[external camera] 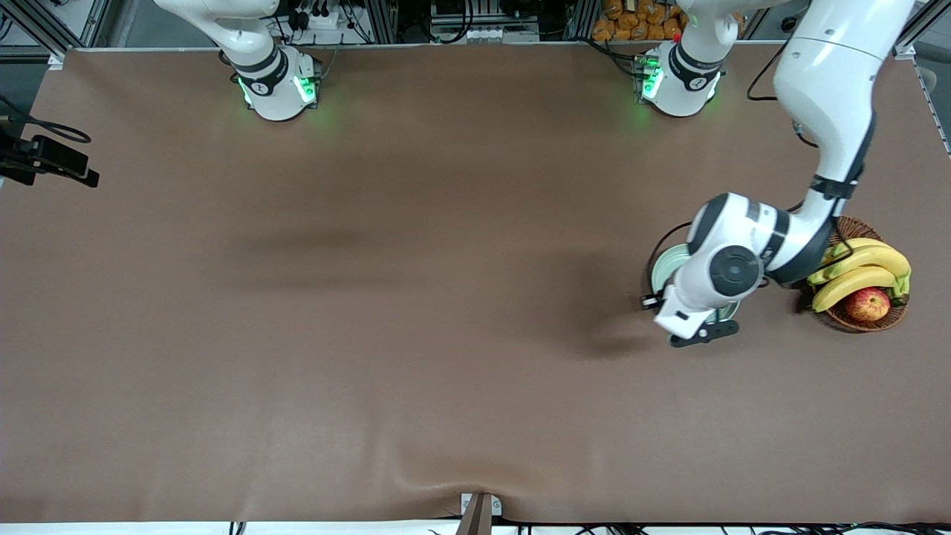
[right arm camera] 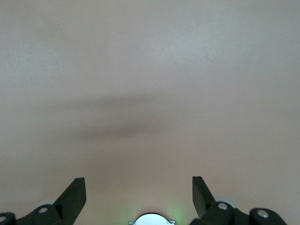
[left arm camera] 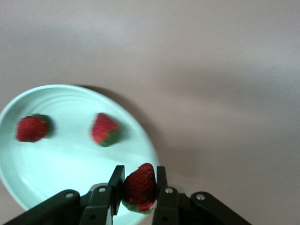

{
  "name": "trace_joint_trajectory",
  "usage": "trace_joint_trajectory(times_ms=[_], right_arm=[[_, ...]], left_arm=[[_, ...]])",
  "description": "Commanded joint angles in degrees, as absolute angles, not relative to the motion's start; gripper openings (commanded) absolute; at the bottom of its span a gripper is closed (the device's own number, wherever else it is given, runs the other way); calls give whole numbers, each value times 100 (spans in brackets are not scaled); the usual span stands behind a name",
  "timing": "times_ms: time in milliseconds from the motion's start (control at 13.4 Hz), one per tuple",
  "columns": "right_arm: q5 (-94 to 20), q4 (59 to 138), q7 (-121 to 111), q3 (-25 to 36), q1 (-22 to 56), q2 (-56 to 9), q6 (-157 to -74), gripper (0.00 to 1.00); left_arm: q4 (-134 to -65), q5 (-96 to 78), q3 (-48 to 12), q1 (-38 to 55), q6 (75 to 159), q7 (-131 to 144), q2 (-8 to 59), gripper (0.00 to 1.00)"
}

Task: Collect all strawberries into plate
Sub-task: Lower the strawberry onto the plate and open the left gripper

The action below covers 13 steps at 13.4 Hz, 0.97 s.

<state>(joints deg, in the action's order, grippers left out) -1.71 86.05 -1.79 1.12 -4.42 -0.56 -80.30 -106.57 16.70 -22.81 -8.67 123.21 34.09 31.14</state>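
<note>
Currently a soft, easily bruised strawberry (left arm camera: pixel 139 186) is pinched at its sides by the left gripper (left arm camera: pixel 138 187) over the mint-green plate (left arm camera: pixel 28 164) at lower left, two strawberries (left arm camera: pixel 32 128) already inside, while the waiting right gripper (right arm camera: pixel 139 194) is held wide, empty.

From my front feed the left arm covers most of the plate (external camera: pixel 663 261), so I can't see any berries there. On the left wrist cam the plate's rim runs off frame at 7 o'clock, and the two loose strawberries (left arm camera: pixel 33 128) (left arm camera: pixel 105 130) look smeared.

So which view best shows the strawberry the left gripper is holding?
The left wrist view: the held strawberry sits clamped in the left gripper over the plate rim. In the front view the arm hides it; the right wrist view shows only bare table.
</note>
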Motion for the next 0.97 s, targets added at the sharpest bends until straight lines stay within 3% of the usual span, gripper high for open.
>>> trace_joint_trajectory(times_ms=[0, 74, 149, 223, 521, 893], right_arm=[[-167, 8385, -97, 0, -571, -88, -8006, 100], [-132, 8376, -97, 9, -571, -88, -8094, 100], [-132, 8385, -97, 17, -571, -79, -8103, 100], [-123, 8385, -88, 9, -571, -79, -8121, 100], [-175, 8385, -9, 17, -571, -132, -8209, 100], [-141, 8385, 395, 18, -554, -114, -8340, 100]], left_arm=[[-11266, 1749, -2373, -1282, 12384, 3050, 2742, 9], [-11337, 1749, -2373, -1301, 12384, 3050, 2742, 33], [-11347, 1740, -2373, -1423, 12384, 3050, 2716, 85], [-11347, 1714, -2399, -1511, 12314, 3050, 2620, 100], [-10997, 1609, -2540, -1494, 11569, 3076, 1795, 100], [-8872, 1179, -2838, -1494, 9171, 3024, 1591, 100]])
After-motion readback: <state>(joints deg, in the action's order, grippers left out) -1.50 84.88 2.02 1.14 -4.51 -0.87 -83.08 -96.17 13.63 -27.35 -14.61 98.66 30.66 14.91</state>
